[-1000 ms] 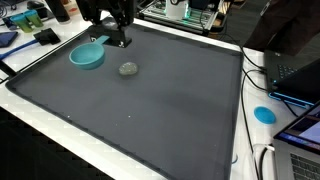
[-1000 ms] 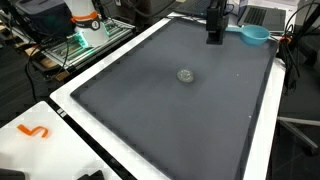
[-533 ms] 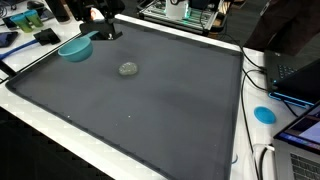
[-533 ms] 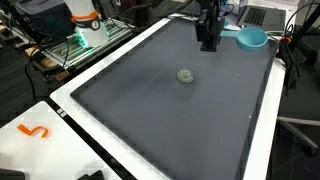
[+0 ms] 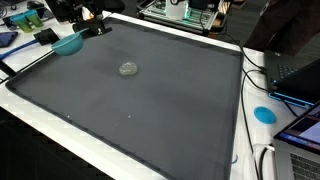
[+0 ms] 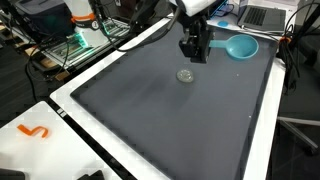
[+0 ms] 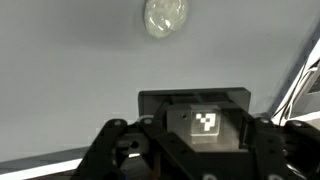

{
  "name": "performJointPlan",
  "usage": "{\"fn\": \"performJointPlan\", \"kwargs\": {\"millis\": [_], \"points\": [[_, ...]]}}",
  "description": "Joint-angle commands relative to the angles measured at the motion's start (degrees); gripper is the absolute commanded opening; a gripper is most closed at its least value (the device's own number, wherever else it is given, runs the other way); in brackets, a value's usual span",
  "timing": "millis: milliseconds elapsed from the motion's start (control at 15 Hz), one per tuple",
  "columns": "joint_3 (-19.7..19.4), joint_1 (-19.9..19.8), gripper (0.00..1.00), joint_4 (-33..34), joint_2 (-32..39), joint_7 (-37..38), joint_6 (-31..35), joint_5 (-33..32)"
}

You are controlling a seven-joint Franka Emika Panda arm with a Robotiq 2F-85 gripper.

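The claw [image 6: 193,57] hangs over the dark mat [image 6: 170,125] near its far edge. The lump [image 6: 185,75], a small grey round thing, lies flat on the mat just beside the claw and apart from it. In the wrist view the lump [image 7: 165,17] sits at the top of the picture, about centred from side to side, so the claw is not yet squared over it. The fingers are too dark and small in both exterior views, and cut off in the wrist view, so I cannot tell whether they are spread or pressed together. A teal bowl [image 6: 243,46] is held in the claw by its handle.
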Motion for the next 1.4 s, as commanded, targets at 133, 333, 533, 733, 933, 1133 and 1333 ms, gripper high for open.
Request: {"fn": "performJointPlan", "kwargs": {"millis": [133, 333, 533, 733, 933, 1133, 1333], "points": [[-1.24, -2.65, 0.31, -1.88, -0.09, -9.45, -2.72, 4.90], [-2.19, -3.25, 0.31, -3.02, -0.27, -13.77, -2.81, 6.58], [-3.13, -3.71, 0.31, -4.07, -0.46, -17.09, -2.96, 8.01], [-4.08, -3.95, 0.31, -5.23, -0.62, -19.81, -2.85, 9.01], [-4.87, -4.03, 0.31, -6.13, -0.69, -21.71, -2.82, 9.67], [-5.46, -4.03, 0.31, -6.96, -0.80, -23.24, -2.68, 10.22], [-5.81, -4.15, 0.31, -7.98, -1.10, -25.19, -2.14, 10.88]]}}
